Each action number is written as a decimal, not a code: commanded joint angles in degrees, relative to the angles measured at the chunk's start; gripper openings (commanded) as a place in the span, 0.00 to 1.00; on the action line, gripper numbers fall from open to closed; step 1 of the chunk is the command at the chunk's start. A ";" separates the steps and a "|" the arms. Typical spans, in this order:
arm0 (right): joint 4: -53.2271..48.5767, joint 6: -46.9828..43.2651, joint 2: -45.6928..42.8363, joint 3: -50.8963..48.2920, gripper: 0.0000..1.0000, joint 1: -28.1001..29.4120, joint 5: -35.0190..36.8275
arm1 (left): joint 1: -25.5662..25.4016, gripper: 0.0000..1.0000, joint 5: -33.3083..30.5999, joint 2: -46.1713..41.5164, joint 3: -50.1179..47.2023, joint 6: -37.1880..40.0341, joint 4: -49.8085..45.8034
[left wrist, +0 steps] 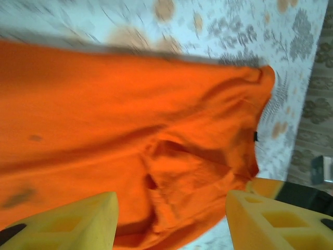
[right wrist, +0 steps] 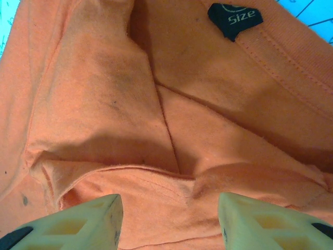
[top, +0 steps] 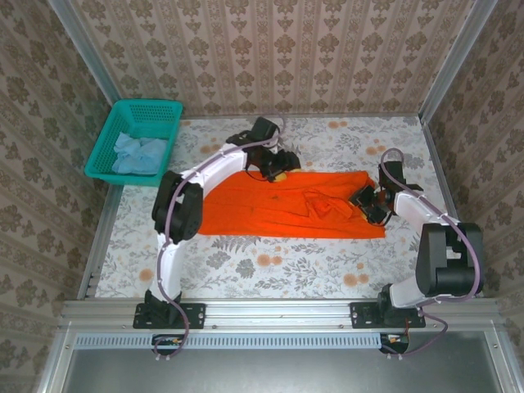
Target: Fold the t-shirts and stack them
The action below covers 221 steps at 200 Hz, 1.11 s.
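Basket (top: 102, 153) of teal mesh stands at the far left corner of the table (top: 270, 264), and the light-blue shirt (top: 139, 154) lies crumpled inside it. To its right the left arm reaches across to the far edge of the orange shirt (top: 262, 214), where the left gripper (top: 278, 169) hangs over the cloth. In the left wrist view that gripper (left wrist: 171, 211) has its yellow fingers (left wrist: 78, 219) set well apart with nothing between them, and below them the orange shirt (left wrist: 130, 114) is creased and gathered toward the neck end. The orange shirt lies in a long band across the middle of the table, flat on the left and rumpled on the right. At that rumpled right end the right gripper (top: 370, 205) sits over the cloth. In the right wrist view this gripper (right wrist: 170, 213) is also spread, its pale yellow fingers (right wrist: 83, 221) gripping nothing, just above a folded ridge of the orange shirt (right wrist: 104, 104). A small black label (right wrist: 235, 20) reading "size" sits by the stitched neckline at the top of that view.
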 commanded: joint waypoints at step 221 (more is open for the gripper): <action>3.81 -1.77 7.62 0.92 0.30 0.89 -2.37 | -7.46 0.39 3.64 11.04 5.08 -15.51 0.31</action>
